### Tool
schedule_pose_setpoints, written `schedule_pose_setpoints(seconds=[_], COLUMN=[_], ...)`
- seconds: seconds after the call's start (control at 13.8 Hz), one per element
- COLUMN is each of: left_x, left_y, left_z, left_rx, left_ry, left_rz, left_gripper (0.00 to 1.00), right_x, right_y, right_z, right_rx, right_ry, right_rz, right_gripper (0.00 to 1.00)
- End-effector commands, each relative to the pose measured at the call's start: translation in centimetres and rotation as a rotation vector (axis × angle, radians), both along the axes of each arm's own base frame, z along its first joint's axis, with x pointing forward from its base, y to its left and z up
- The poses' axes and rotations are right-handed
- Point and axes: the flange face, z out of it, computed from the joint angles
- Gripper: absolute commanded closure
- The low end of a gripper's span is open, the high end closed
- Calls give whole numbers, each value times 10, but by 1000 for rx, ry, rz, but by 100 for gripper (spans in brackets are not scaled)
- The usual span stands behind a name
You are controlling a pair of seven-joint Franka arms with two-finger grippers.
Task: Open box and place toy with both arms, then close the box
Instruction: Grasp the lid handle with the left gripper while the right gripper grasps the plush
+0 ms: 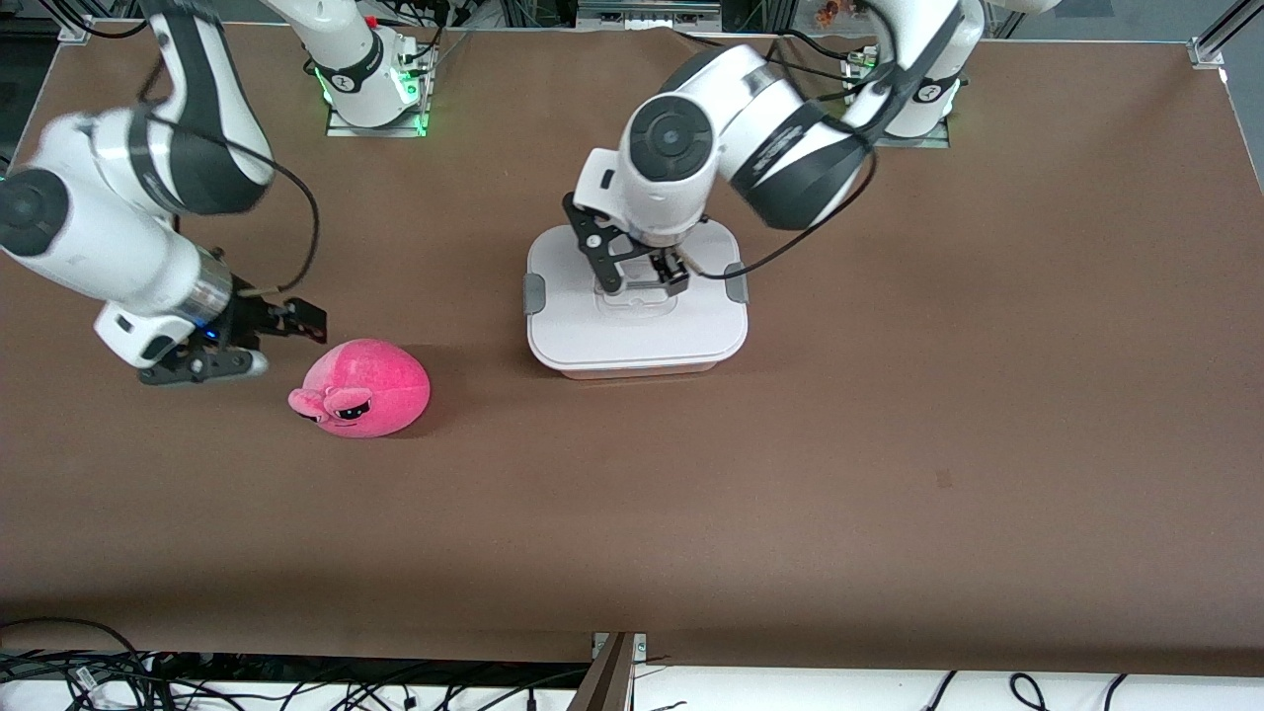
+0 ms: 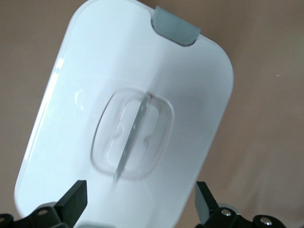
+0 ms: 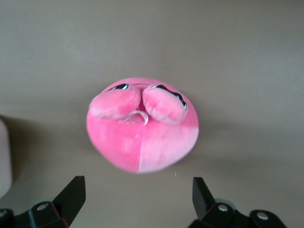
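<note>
fingers spread | left gripper over box | right gripper beside toy

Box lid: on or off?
On. The white lid sits flat on the box, with both grey clips at its ends.

Robotics lab bench, set up for recording.

Wide table under a plain brown cover, framed by aluminium rails at the corners. Two white arms bolted onto metal base plates with green status lights glowing, loose black cables tangled along the near edge and more wiring among equipment racks past the bases. Nothing domestic in sight: only a lidded plastic box and a pink plush toy laid out as test props.
</note>
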Motion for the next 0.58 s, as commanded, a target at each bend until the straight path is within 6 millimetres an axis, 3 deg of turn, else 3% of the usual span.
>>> schedule_pose_setpoints(seconds=[0.0, 0.22, 0.29, 0.36, 0.43, 0.51], left_x=[9, 0, -1, 1, 2, 2], left_y=[-18, -26, -24, -21, -19, -18], left_z=[-23, -32, -37, -39, -44, -46], left_rx=[-23, -23, -16, -3, 34, 50], left_ry=[-50, -56, -53, -58, -83, -95], left_rz=[-118, -181, -183, -186, -205, -216], left_gripper=[0, 0, 8, 25, 26, 27], right_x=[4, 8, 10, 12, 13, 12], right_y=[9, 11, 12, 11, 11, 12], right_z=[-46, -71, -82, -92, -98, -105], right_rx=[8, 11, 12, 12, 12, 12], right_ry=[-18, -30, -38, -43, -48, -39], right_rz=[11, 12, 15, 14, 23, 26], right_gripper=[0, 0, 0, 0, 3, 25])
